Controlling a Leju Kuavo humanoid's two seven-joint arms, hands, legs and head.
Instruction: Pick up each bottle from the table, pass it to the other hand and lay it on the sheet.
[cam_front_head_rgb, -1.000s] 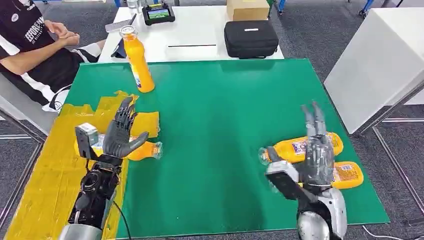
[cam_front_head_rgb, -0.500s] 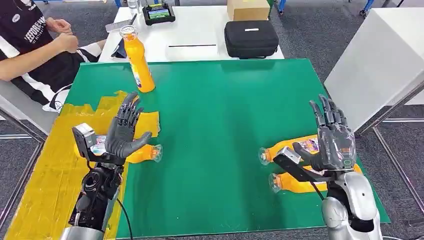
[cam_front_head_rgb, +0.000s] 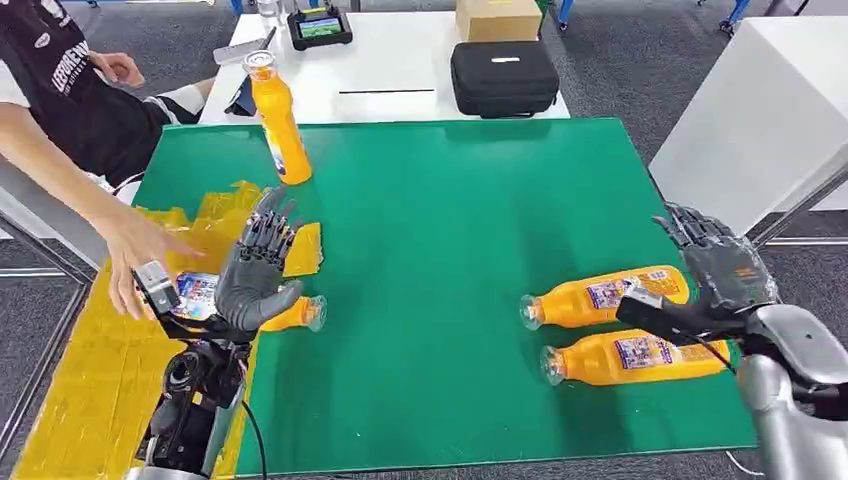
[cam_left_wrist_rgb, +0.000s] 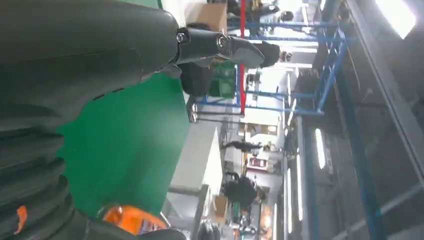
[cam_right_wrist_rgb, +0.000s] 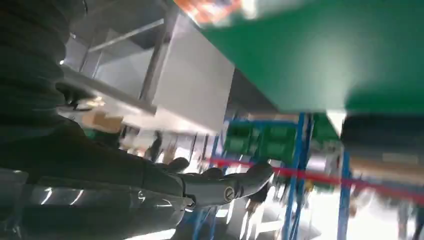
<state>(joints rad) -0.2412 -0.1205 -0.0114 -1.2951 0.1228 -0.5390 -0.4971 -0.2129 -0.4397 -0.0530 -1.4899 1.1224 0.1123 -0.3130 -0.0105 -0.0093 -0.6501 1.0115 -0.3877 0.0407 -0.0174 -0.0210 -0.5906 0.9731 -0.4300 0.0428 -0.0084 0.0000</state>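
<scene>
On the far left a person's hand (cam_front_head_rgb: 128, 262) is reaching in over the yellow sheet (cam_front_head_rgb: 90, 380), right beside the bottle (cam_front_head_rgb: 285, 312) lying there. The robot's left hand (cam_front_head_rgb: 255, 275) is hovering above that bottle, fingers spread and holding nothing. An upright bottle (cam_front_head_rgb: 277, 120) is standing at the far edge of the green table (cam_front_head_rgb: 430, 250).

Toward the right, two more bottles are lying side by side — the farther one (cam_front_head_rgb: 605, 295) and the nearer one (cam_front_head_rgb: 635, 358), caps pointing left. The right hand (cam_front_head_rgb: 722, 268) is hanging just past their bases, fingers loosely apart and empty.

The next pick (probably one of this pair) will be going best if the right hand is coming down over the middle of the body, clear of its neighbour, so the bottle is staying level for the pass across.

Compared with a second ago, the right hand is no longer over the pair — it has swung out to the right. The person's arm, then folded at the table's corner, is now stretching onto the sheet.
</scene>
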